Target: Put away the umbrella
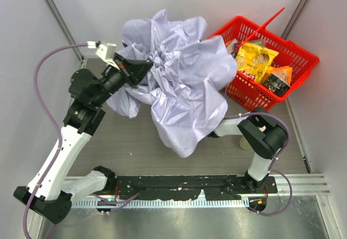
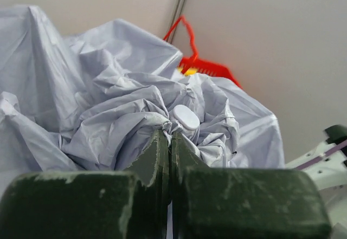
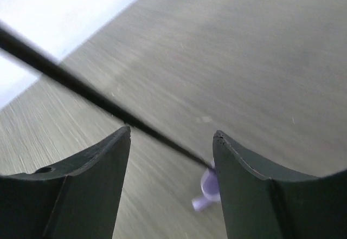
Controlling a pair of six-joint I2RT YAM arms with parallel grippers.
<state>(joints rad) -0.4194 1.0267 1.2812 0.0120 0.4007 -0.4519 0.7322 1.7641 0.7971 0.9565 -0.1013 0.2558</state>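
left claw [image 2: 169, 136] pinching umbrella [image 2: 108, 87] fabric | right claw [image 3: 172, 133] spread, astride black shaft [image 3: 81, 90]

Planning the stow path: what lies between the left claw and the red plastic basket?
The crumpled pale lavender fabric umbrella fills the stretch from left claw to red plastic basket, seen in the top view.

One umbrella [image 1: 179, 82], one red basket [image 1: 245, 94]
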